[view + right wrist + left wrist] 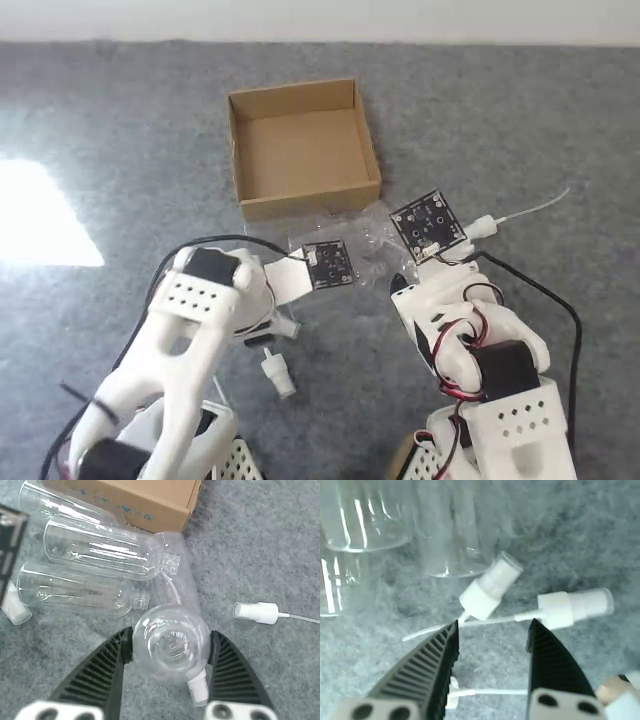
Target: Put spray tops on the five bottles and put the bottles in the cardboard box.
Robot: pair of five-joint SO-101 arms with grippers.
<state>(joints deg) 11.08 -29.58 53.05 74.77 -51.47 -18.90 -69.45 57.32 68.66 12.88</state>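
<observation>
The open cardboard box (pixel 300 145) stands at the back of the table with nothing visible inside. My right gripper (pixel 171 642) is shut on a clear bottle (pixel 172 647) seen end-on, both fingers against its sides. A white spray top (pixel 197 690) peeks out beneath it. Three more clear bottles (pixel 100 552) lie side by side next to the box (pixel 145 500). My left gripper (pixel 494 626) is open just over two white spray tops (pixel 490 592) (pixel 575 607) with thin tubes. A third tube (pixel 485 692) lies between its fingers.
One spray top (pixel 278 375) lies on the grey carpet near the left arm's base. Another spray top (pixel 256 612) with a long tube rests beside the right arm. Bottle bases (pixel 365 525) stand just beyond the left gripper.
</observation>
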